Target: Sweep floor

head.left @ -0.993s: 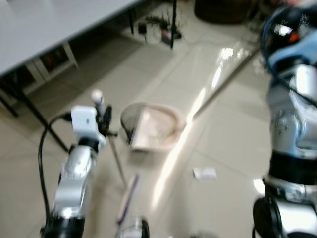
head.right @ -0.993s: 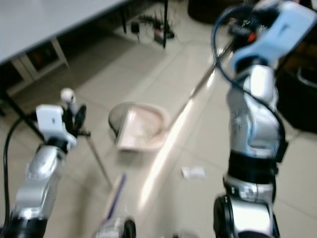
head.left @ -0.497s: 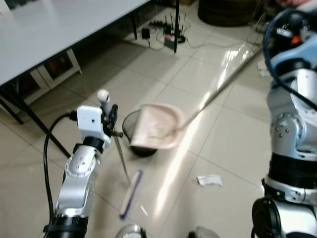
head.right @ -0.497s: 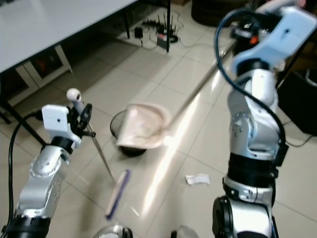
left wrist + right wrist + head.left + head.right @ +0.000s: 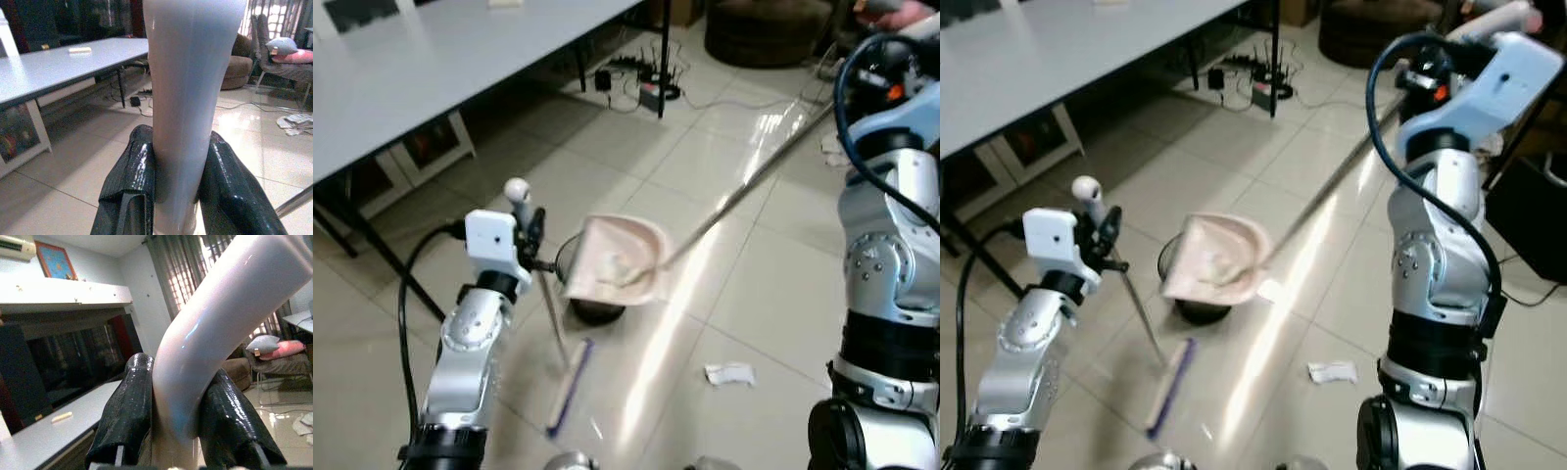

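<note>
Grey table (image 5: 401, 69) far left, cables beneath. My L gripper (image 5: 176, 196), fingers clamped on 1 smooth white broom handle (image 5: 190, 98); thin metal rod down to purple brush head (image 5: 570, 384) on glossy beige tile floor (image 5: 764, 294). Centre: 1 pink plastic dustpan (image 5: 617, 259) tilted over round black bin (image 5: 592, 311). 1 paper scrap (image 5: 729, 373) near. R gripper (image 5: 171, 431) grips curved white dustpan grip (image 5: 220, 323), long steel pole.

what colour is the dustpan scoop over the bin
Pale pink dustpan scoop, clearest in the right eye view.
</note>
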`<state>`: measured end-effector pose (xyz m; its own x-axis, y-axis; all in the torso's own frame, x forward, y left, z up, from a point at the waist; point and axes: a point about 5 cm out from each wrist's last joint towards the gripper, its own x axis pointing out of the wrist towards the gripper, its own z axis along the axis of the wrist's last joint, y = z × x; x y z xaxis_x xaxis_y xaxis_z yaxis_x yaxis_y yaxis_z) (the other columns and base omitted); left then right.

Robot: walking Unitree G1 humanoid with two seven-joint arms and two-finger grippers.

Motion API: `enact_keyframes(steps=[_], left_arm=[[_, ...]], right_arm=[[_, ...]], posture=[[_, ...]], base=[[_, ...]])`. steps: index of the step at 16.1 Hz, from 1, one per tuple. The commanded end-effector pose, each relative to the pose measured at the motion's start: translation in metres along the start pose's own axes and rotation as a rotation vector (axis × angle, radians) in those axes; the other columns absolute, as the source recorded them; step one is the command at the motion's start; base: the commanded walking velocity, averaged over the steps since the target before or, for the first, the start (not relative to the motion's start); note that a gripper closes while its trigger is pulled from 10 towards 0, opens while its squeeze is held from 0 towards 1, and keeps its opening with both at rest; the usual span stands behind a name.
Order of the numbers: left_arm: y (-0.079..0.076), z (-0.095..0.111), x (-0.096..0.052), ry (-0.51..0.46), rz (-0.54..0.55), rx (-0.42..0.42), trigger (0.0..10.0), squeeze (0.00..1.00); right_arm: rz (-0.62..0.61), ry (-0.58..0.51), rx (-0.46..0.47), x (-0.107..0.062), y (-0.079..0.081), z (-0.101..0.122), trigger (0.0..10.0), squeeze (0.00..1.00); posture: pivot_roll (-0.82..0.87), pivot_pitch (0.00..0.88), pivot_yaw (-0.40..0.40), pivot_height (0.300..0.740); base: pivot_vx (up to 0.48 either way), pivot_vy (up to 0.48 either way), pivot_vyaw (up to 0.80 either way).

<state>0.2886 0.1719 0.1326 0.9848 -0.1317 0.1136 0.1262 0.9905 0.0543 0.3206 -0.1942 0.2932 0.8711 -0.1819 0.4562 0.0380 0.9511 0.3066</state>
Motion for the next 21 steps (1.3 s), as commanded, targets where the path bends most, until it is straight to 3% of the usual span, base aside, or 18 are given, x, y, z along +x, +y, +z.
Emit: enact_keyframes(steps=[1,16,21], left_arm=[[-0.0041,0.0064,0.0033,-0.029,-0.008,0.001,10.0,0.0],[-0.0033,0.0032,0.0035,-0.022,-0.006,0.018,10.0,0.0],[-0.0055,0.0029,0.0031,-0.025,-0.01,0.017,10.0,0.0]], right_arm=[[-0.016,-0.069,-0.004,0.0025,-0.0035,0.0147,10.0,0.0],[-0.025,-0.093,0.006,0.0071,-0.0106,0.0182,10.0,0.0],[0.048,-0.061,0.045,0.0066,-0.0032,0.0143,10.0,0.0]], posture=[[-0.02,0.061,0.047,0.74],[-0.03,0.064,0.039,0.74],[-0.03,0.063,0.035,0.74]], base=[[0.345,0.0,0.8],[0.344,0.0,0.05],[0.343,0.0,0.0]])
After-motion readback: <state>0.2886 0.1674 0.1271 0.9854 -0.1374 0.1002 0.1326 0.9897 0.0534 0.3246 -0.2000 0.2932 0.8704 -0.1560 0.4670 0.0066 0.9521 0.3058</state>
